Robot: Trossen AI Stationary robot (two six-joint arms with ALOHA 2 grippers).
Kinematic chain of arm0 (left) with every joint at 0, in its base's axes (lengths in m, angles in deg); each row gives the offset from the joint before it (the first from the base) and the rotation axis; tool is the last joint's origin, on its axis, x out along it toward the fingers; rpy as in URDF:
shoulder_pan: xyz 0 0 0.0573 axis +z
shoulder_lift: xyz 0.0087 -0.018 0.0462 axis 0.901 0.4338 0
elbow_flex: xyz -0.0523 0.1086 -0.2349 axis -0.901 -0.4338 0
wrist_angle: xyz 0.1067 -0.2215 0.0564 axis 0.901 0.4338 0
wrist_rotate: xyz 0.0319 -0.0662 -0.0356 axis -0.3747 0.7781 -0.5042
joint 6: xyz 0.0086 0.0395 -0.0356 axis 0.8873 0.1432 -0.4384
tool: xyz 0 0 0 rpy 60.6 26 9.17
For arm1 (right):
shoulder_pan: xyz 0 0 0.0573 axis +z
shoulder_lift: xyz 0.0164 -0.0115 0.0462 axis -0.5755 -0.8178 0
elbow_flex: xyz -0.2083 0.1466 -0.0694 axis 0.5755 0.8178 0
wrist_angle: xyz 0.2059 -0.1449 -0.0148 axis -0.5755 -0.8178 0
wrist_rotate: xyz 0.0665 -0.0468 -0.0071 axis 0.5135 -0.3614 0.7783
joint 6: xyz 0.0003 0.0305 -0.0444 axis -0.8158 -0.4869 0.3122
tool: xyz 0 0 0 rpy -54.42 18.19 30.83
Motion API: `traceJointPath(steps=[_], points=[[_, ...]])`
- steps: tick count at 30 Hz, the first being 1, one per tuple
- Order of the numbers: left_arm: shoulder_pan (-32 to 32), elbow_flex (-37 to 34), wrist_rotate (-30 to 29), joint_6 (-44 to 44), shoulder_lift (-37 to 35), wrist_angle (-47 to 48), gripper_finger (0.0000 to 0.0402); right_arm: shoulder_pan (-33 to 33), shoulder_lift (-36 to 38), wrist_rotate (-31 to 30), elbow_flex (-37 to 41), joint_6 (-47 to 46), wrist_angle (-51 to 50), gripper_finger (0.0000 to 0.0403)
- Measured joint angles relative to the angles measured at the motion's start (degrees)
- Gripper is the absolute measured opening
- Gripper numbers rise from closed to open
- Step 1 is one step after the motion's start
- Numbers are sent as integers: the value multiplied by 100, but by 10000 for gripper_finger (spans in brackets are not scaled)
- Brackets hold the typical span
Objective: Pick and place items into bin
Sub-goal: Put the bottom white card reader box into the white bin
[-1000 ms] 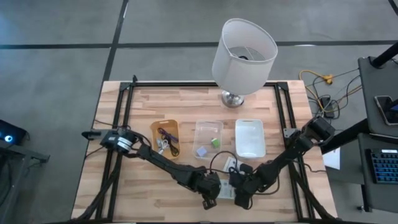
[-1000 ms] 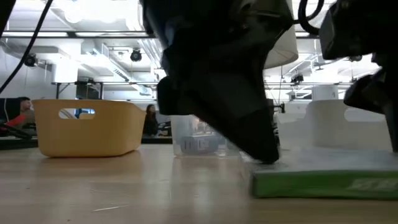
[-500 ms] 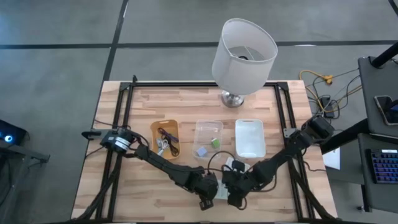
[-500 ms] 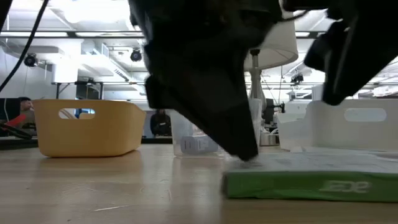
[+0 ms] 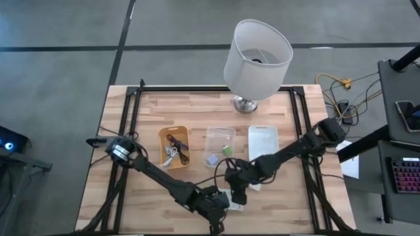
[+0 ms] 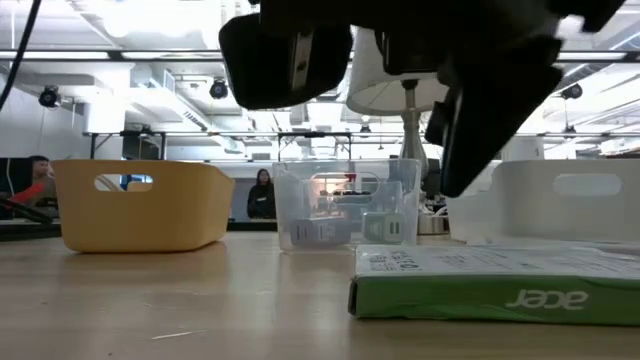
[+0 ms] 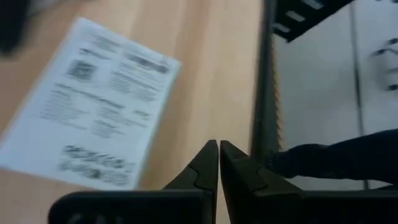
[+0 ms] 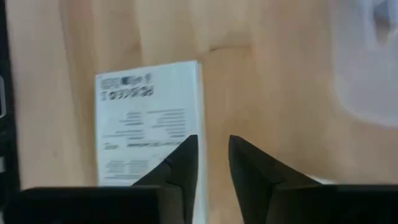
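- A flat box (image 6: 495,285) is seen lying on the table (image 5: 131,190) near its front edge: white printed top, green side.
- The left gripper (image 7: 218,163) is pressed together, holding nothing.
- The right gripper (image 8: 213,158) is held slightly apart above the box (image 8: 149,121), clamping nothing.

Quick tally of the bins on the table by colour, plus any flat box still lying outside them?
Yellow bin: 1
Clear bin: 1
White bin: 1
Flat box, white printed top with a green edge, outside the bins: 1
Total: 4
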Motion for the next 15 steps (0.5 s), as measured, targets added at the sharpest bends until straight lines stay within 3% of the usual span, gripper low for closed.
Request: traceJointPath(steps=[8, 15], points=[[-70, -226, -243, -425, 142, -63, 0, -74, -44, -12, 165, 148, 99, 39], [-131, -408, -183, -901, 158, -106, 0, -59, -319, -18, 298, 108, 138, 33]])
